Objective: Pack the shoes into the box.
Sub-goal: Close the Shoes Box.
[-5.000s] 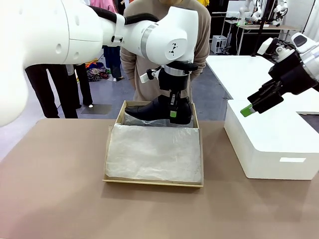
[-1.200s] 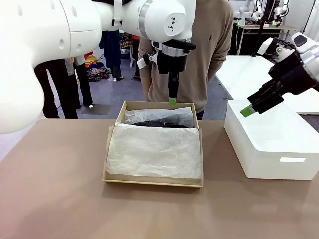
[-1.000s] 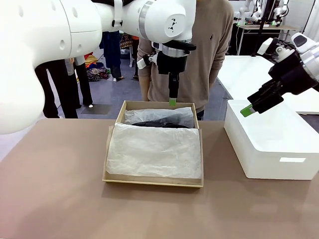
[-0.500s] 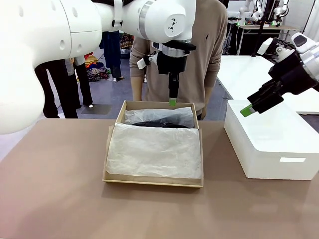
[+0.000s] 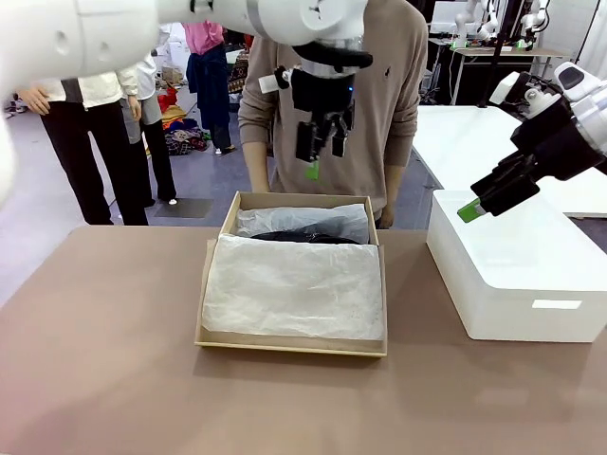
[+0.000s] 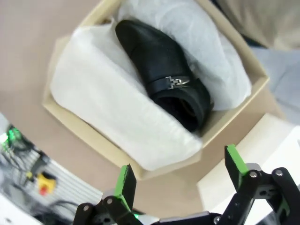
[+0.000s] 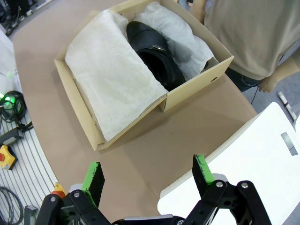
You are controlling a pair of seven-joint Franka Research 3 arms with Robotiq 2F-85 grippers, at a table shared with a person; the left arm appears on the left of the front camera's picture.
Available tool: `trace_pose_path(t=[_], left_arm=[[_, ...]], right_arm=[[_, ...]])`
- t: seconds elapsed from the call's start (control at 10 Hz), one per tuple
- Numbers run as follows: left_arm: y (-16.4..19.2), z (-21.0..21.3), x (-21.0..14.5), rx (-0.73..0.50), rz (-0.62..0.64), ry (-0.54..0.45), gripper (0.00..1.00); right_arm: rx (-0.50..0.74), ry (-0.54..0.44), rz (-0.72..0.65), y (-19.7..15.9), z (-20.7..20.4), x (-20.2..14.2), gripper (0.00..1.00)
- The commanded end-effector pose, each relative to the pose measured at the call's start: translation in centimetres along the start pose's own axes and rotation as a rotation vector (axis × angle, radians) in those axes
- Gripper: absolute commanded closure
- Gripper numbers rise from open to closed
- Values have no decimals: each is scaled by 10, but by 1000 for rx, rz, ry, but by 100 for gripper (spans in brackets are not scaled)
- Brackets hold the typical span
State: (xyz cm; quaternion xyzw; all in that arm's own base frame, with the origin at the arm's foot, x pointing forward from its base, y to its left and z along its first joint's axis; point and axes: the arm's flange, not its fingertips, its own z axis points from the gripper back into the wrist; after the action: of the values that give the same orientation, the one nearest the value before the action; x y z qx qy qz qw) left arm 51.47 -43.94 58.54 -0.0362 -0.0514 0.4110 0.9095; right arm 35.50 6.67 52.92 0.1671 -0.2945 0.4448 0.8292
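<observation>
Both my grippers are wide open and empty: left gripper (image 5: pixel 322 159) high above the box (image 5: pixel 289 345), right gripper (image 7: pixel 146 166) over the white block (image 5: pixel 512 284). One shoe (image 6: pixel 159 70) lies along the box's far wall on tissue (image 5: pixel 294 284). Glossy leather looks slippery and stiff-ish, so I'd pinch it by the heel collar.

Brown bench (image 5: pixel 114 360), big white block (image 5: pixel 512 275), a few people around

The block sits on the bench's right side. Someone in a tan sweater (image 5: pixel 398 85) stands at the far side, facing it. Back left there's a person in a white top and black trousers (image 5: pixel 90 142), plus a colourful clothes heap (image 5: pixel 185 137) on the floor.
</observation>
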Motion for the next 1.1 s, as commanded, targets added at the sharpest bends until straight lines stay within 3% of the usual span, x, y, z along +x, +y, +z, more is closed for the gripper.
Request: trace_pose_path(t=[0.0, 0.3, 0.4, 0.6, 1.0], left_arm=[[38, 0, 30, 25, -212, 45, 0], [69, 13, 63, 37, -701, 91, 0], [76, 13, 69, 42, -812, 100, 0], [54, 16, 64, 32, -669, 77, 0], [54, 16, 64, 32, -669, 77, 0]], right_arm=[[9, -15, 2, -1, -1, 0, 0], [9, -15, 2, -1, -1, 0, 0], [9, -15, 2, -1, -1, 0, 0], [9, -15, 2, -1, -1, 0, 0], [9, -15, 2, -1, -1, 0, 0]])
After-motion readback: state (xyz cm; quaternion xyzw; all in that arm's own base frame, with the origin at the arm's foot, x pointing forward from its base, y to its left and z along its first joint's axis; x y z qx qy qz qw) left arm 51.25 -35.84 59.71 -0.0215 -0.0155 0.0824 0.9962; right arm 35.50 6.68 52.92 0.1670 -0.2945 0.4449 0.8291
